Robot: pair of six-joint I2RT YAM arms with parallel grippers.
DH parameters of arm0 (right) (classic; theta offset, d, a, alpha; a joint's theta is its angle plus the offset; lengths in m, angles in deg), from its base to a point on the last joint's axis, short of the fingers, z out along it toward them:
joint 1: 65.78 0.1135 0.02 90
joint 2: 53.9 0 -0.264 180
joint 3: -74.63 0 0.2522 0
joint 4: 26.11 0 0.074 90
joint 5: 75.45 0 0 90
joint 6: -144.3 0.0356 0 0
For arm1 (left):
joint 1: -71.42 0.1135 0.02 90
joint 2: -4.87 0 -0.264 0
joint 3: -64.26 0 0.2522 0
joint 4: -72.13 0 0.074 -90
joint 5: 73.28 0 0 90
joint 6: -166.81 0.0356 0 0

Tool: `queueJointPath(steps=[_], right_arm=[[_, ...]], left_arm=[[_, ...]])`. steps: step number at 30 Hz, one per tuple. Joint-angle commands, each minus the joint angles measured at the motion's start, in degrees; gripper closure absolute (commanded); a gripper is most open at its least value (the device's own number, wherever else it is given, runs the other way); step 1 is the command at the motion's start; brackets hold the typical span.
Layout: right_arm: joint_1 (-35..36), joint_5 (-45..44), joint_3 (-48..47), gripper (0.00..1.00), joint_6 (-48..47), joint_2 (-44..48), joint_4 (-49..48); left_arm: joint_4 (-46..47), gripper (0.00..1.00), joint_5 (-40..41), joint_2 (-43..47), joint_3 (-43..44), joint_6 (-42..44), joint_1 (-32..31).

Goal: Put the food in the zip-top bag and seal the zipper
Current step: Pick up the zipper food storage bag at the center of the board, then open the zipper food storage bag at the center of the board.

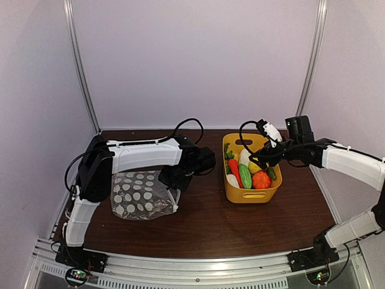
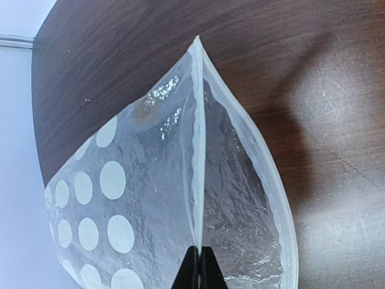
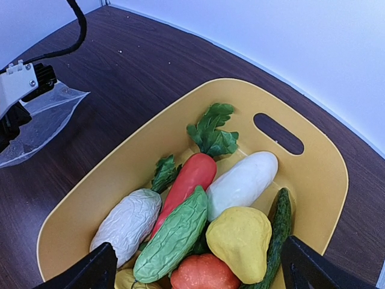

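Vegetables, plastic toys, lie beneath the released right pincer; straddle one squarely; the left pincer is clenched on the dotted clear bag's pale zipper.

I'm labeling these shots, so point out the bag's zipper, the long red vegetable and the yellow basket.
zipper (image 2: 198, 150), left wrist view, mid-strip.
long red vegetable (image 3: 187, 179), right wrist view, middle of body.
yellow basket (image 3: 319, 174), right wrist view, bare inner wall.

looks like a lab test booth: plain white walls on metal rails boxing in a table with two bolted-down arms.
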Motion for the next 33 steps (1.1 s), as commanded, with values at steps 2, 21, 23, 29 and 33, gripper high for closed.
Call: queueJointPath(steps=[2, 21, 23, 29, 33], right_arm=[[0.0, 0.4, 0.8, 0.03, -0.6, 1.1, -0.2], [12.4, 7.2, -36.1, 0.1, 9.8, -17.5, 17.0], [13.3, 7.9, -40.7, 0.1, 13.2, -20.4, 16.8], [15.0, 12.8, -45.8, 0.11, 21.1, -24.8, 13.4], [15.8, 11.7, -45.9, 0.12, 24.3, -26.6, 13.1]], left_arm=[[-4.1, 1.0, 5.5, 3.0, 4.7, 3.9, -0.6], [25.4, 1.0, 20.7, 26.9, -7.0, 24.1, -0.5], [27.0, 1.0, 20.7, 27.0, -7.6, 22.6, -0.6], [36.9, 1.0, 13.8, 29.4, -14.6, 22.0, -0.5], [40.8, 1.0, 12.3, 29.8, -17.7, 21.1, -0.6]])
